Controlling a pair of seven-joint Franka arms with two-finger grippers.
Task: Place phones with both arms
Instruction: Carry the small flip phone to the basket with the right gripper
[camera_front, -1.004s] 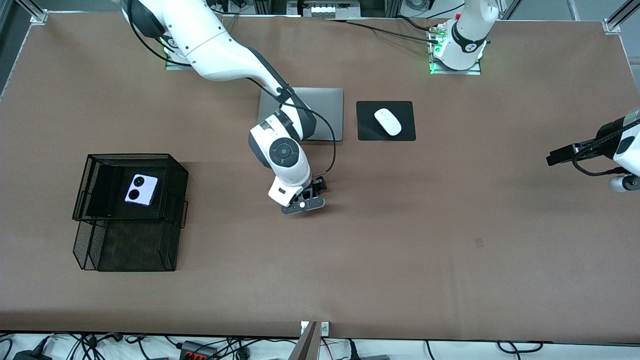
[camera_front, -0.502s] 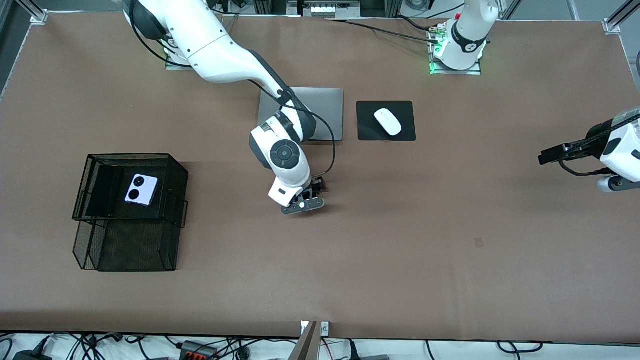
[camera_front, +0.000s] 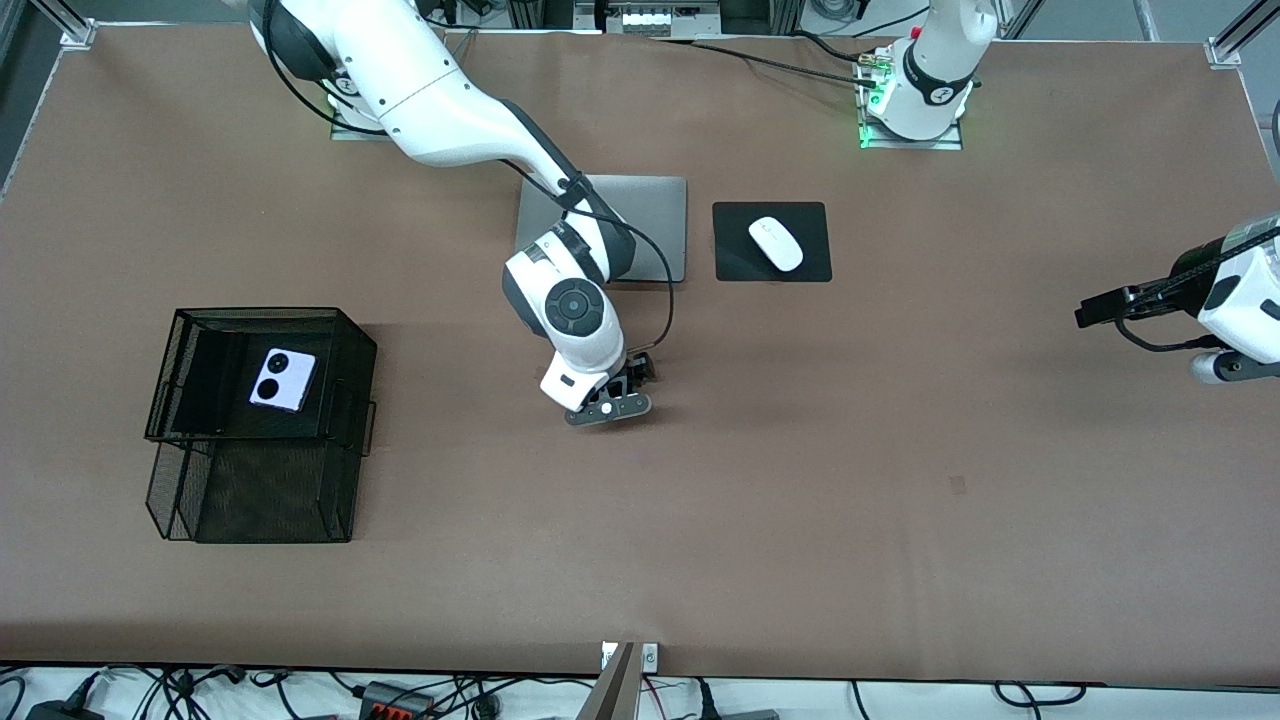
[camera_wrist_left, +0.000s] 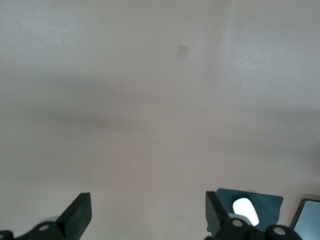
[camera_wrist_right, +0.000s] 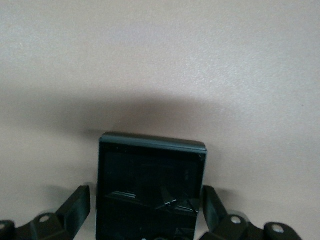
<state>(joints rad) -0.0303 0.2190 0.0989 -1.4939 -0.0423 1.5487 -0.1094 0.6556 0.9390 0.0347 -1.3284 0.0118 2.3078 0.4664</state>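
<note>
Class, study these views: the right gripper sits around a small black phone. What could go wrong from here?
1. The right gripper, low over mid-table, is open around the black phone. The gaps beside its fingers look uneven, so closing may skew the phone.
2. The mesh tray already holds the lavender phone on its upper tier; a drop there could hit it.
The left gripper waits open at its end of the table.

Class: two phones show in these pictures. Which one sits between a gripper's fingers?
The black phone, between the right gripper's fingers at mid-table. The lavender phone lies apart in the black mesh basket.
</note>
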